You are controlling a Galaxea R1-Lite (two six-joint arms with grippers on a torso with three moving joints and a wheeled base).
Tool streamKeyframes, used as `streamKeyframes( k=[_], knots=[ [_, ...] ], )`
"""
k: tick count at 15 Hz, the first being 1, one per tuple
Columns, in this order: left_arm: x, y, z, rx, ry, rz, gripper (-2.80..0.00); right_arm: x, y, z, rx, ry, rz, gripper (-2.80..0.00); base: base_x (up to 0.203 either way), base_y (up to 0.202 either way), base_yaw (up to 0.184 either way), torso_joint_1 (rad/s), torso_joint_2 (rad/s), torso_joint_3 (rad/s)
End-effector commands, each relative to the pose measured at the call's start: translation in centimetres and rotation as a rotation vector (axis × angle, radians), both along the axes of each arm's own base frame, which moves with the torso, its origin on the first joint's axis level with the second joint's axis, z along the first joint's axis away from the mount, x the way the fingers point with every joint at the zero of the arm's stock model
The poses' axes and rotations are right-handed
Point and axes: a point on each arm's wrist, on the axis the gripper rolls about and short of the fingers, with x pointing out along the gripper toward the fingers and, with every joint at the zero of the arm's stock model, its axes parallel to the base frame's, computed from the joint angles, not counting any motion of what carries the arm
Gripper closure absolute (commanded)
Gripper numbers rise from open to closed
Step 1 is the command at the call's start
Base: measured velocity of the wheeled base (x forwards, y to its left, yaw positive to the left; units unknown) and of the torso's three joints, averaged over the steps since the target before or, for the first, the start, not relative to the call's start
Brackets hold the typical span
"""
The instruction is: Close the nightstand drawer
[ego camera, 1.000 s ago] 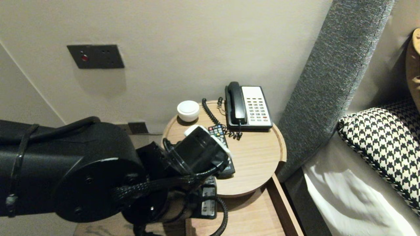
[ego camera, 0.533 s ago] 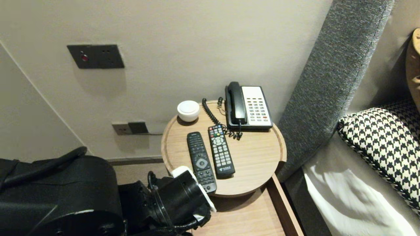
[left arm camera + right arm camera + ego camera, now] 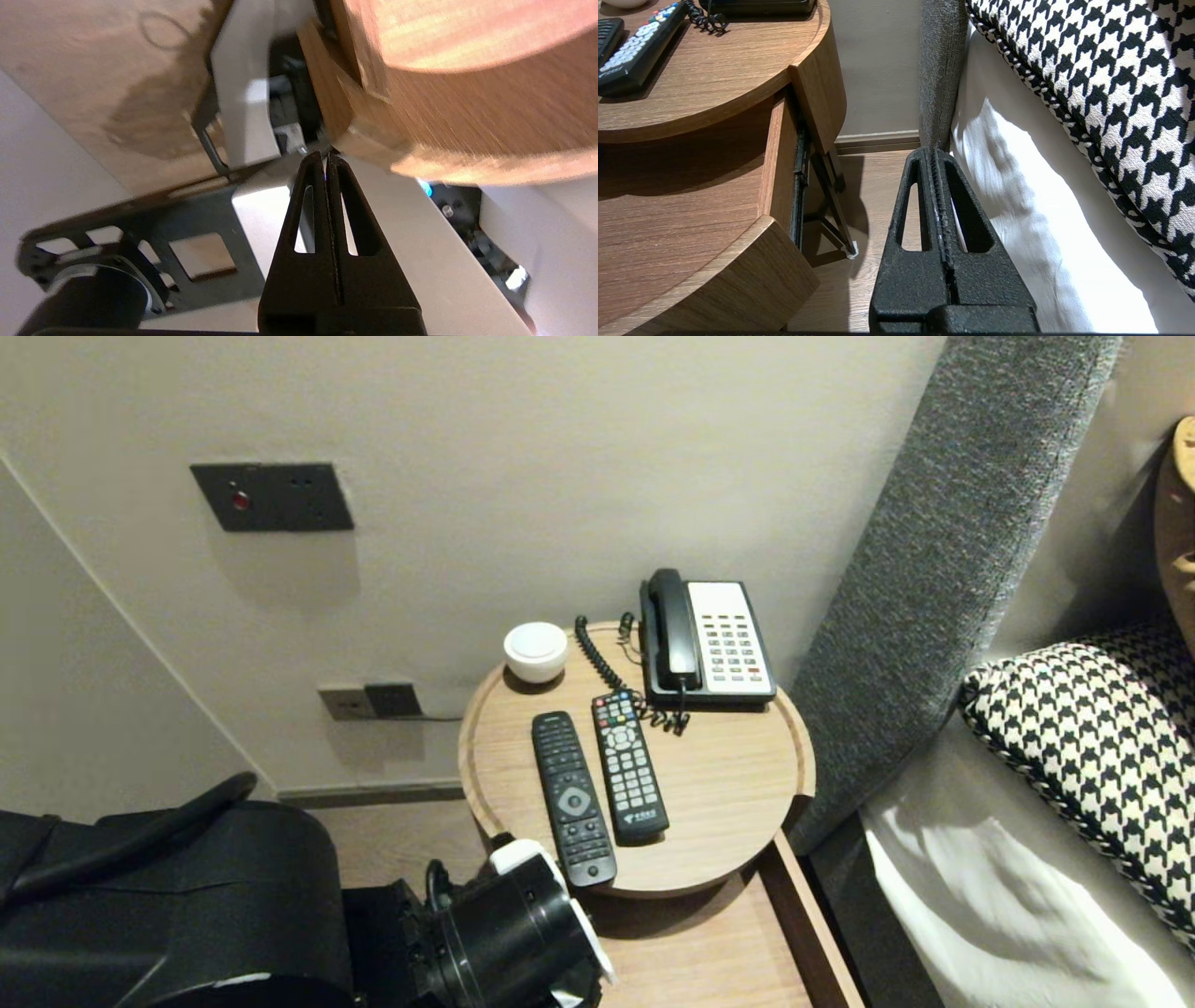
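The left arm (image 3: 233, 915) has pulled back. A second ago its wrist hung over the near left part of the table (image 3: 738, 784), hiding the left remote (image 3: 570, 795) and part of the middle of the right remote (image 3: 629, 767). Half a second ago it had already dropped to the table's near edge. Now it sits lower again, at the near left, below and in front of the rim, with both remotes in plain sight.

The left remote lies flat on the table, lengthwise from far to near, its near end close to the rim. The right remote lies just beside it, almost parallel, a narrow gap between them. Neither has shifted over the last half second.

In the wrist view the left gripper (image 3: 325, 156) has its fingers pressed together with nothing between them. Its tips point at a wooden edge, close to it; whether they touch it cannot be told.

The right gripper (image 3: 934, 151) is parked low on the right, fingers together and empty, near the floor between the open drawer (image 3: 780, 154) and the bed sheet (image 3: 1017, 210).

The phone (image 3: 714, 639) at the far right of the table, the white bowl (image 3: 536, 651) at the far left, the pillow (image 3: 1092, 756) and the headboard (image 3: 943, 569) are as they were.
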Motion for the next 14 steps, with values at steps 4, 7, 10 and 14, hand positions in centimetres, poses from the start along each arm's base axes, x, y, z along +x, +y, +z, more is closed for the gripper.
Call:
streamKeyframes(
  k=[4, 7, 10, 14],
  knots=[
    [-0.5, 0.0, -0.5, 0.037, 0.028, -0.009, 0.0, 0.3, 0.0, -1.1, 0.0, 0.04, 0.0, 0.0, 0.0, 0.0, 0.0, 0.0, 0.0, 0.0],
    [-0.8, 0.6, -0.5, 0.092, 0.054, -0.012, 0.0, 0.3, 0.0, -1.1, 0.0, 0.04, 0.0, 0.0, 0.0, 0.0, 0.0, 0.0, 0.0, 0.0],
    [-1.2, 0.4, -0.5, 0.089, 0.073, -0.028, 0.0, 0.3, 0.0, -1.1, 0.0, 0.04, 0.0, 0.0, 0.0, 0.0, 0.0, 0.0, 0.0, 0.0],
    [-2.0, -0.1, -0.7, 0.074, 0.123, -0.073, 0.0, 0.3, 0.0, -1.1, 0.0, 0.04, 0.0, 0.0, 0.0, 0.0, 0.0, 0.0, 0.0, 0.0]
  ],
)
